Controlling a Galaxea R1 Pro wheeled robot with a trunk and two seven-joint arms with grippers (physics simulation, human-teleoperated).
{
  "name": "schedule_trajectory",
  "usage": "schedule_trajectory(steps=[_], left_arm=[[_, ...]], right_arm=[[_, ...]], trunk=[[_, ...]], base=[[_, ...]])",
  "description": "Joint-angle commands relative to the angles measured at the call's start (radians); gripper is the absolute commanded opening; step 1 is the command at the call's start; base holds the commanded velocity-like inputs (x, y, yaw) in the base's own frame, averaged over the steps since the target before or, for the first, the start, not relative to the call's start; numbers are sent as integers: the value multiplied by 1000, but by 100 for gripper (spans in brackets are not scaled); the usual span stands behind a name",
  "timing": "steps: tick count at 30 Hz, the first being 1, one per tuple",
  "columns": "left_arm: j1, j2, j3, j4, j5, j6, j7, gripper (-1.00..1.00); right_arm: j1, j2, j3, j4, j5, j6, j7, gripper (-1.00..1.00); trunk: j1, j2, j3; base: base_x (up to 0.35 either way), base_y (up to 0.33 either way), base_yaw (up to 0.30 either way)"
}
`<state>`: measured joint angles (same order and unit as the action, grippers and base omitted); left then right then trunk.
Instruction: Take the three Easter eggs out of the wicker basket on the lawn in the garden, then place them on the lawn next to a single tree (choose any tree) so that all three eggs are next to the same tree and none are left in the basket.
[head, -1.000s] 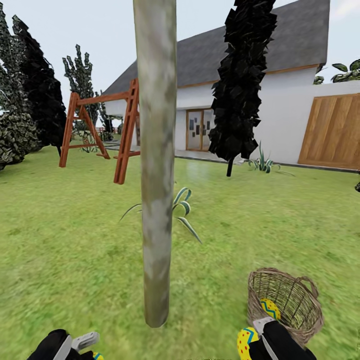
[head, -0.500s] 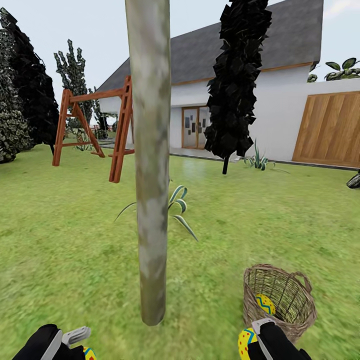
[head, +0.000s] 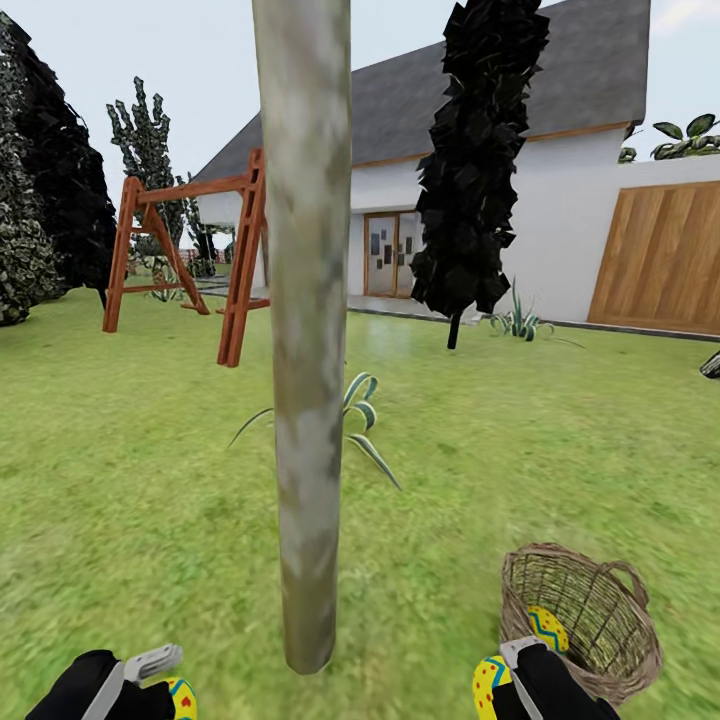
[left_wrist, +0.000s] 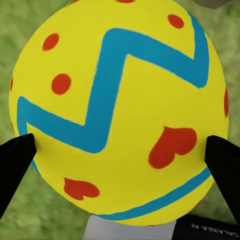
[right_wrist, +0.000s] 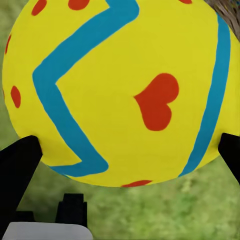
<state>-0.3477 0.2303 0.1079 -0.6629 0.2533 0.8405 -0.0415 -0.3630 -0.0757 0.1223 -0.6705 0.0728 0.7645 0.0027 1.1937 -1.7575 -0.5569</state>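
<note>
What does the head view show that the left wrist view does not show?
Head view: the tree trunk standing on the lawn, the basket on the grass with one egg in it, the right gripper shut on a second egg, the swing frame, the conifer and the house.

Left wrist view: the painted pattern close up, a blue zigzag and red hearts and dots, with a dark finger pressed to each side.

Both: the left gripper shut on the left egg, over grass.

a big yellow egg (left_wrist: 120, 110) with a blue zigzag and red hearts sits in the middle. two black fingers (left_wrist: 15, 165) touch its sides. green grass (left_wrist: 20, 30) shows behind it.
</note>
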Motion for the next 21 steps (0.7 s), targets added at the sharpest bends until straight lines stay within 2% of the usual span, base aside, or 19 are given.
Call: schedule_trajectory(steps=[1,6,21], left_arm=[[0,-1,3,-1,-3,6,-4,-100],[0,-2,3,-4,-3,9,-3,-100],[0,-5,-2,0,-5,6,0,-100]], right_arm=[[-1,-1,5,-1,5,6,0,-100],[-1,-2,5,-1,5,6,0,-100],[-1,-3,4,-1,5,6,2,-100]], trunk=[[0,-1,-1],[0,-1,-1],[57,-106,-48]], base=[[16,8,0],[2,1,0],[0,0,0]])
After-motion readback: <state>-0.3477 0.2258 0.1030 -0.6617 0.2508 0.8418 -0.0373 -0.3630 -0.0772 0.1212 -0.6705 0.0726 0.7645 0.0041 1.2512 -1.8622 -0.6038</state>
